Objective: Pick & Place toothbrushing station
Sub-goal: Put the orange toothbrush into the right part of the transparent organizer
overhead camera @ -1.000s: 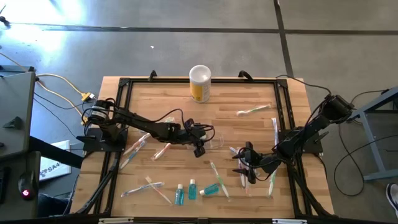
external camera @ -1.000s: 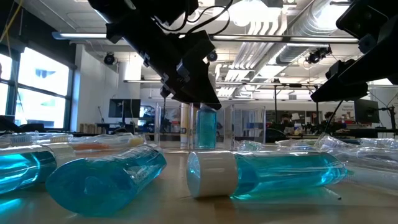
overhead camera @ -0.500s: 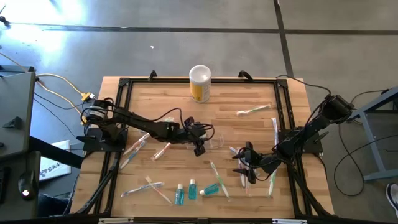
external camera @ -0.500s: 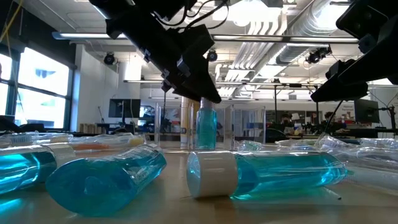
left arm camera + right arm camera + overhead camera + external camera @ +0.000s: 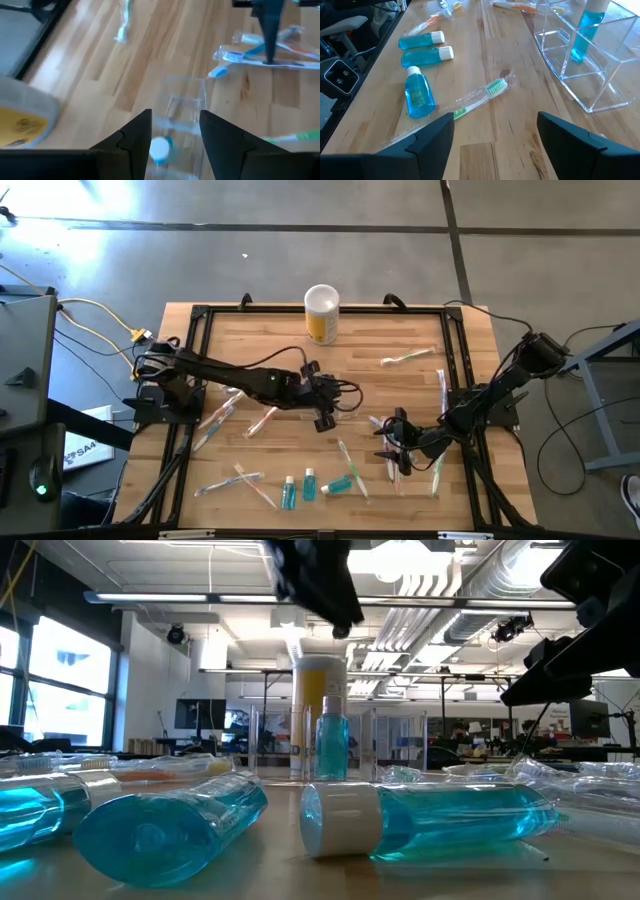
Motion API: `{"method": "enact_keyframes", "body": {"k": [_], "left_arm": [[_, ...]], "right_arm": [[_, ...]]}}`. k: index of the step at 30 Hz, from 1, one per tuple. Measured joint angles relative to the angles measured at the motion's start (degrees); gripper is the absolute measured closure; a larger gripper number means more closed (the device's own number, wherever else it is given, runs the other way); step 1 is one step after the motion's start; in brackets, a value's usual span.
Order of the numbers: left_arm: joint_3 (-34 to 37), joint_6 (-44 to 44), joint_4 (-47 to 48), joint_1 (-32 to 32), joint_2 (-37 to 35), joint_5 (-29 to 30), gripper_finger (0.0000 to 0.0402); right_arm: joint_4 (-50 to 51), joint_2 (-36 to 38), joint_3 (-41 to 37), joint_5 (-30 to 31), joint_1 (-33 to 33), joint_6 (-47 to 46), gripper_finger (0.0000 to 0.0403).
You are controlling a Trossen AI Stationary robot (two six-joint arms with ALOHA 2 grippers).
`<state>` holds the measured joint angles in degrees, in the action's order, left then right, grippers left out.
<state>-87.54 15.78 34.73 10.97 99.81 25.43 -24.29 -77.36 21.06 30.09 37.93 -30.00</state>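
Left end effector above the clear holder, one bottle already inside.

From above, your left end effector point(image 5: 325, 402) sits mid-table at the holder point(image 5: 347, 406); the right end effector point(image 5: 395, 442) waits near the right rail. Level view: one teal bottle point(image 5: 331, 745) stands upright, likely just placed. Left wrist: fingers narrowly parted, empty, the holder directly past them. Right wrist: fingers wide, with open table around a wrapped toothbrush point(image 5: 485, 95).

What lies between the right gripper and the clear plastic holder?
Right wrist view: bare wood only between the open right gripper and the clear plastic holder; a wrapped green-bristled toothbrush lies off to the side.
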Motion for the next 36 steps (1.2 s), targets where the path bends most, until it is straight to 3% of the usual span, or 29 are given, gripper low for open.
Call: {"method": "enact_keyframes", "body": {"k": [6,14,20,29,36], "left_arm": [[-9.4,15.1,24.2,4.1,-0.1,-1.5,0.024],[-5.5,30.9,41.4,6.8,0.0,-4.0,0.024],[2.4,33.7,39.8,5.8,0.0,-4.7,0.024],[15.1,29.6,25.9,-0.7,0.0,-12.7,0.024],[20.1,28.7,19.9,-5.6,0.0,-17.2,0.024]], "right_arm": [[0.5,0.0,0.0,-0.1,0.2,-0.4,0.0126],[0.1,0.0,0.0,0.0,0.9,-0.4,0.0126],[-0.4,0.0,0.0,0.0,0.8,-0.3,0.0126],[-0.3,0.0,0.0,0.0,0.8,0.2,0.0126],[0.5,0.0,0.0,-0.1,0.8,-0.1,0.0126]]}}
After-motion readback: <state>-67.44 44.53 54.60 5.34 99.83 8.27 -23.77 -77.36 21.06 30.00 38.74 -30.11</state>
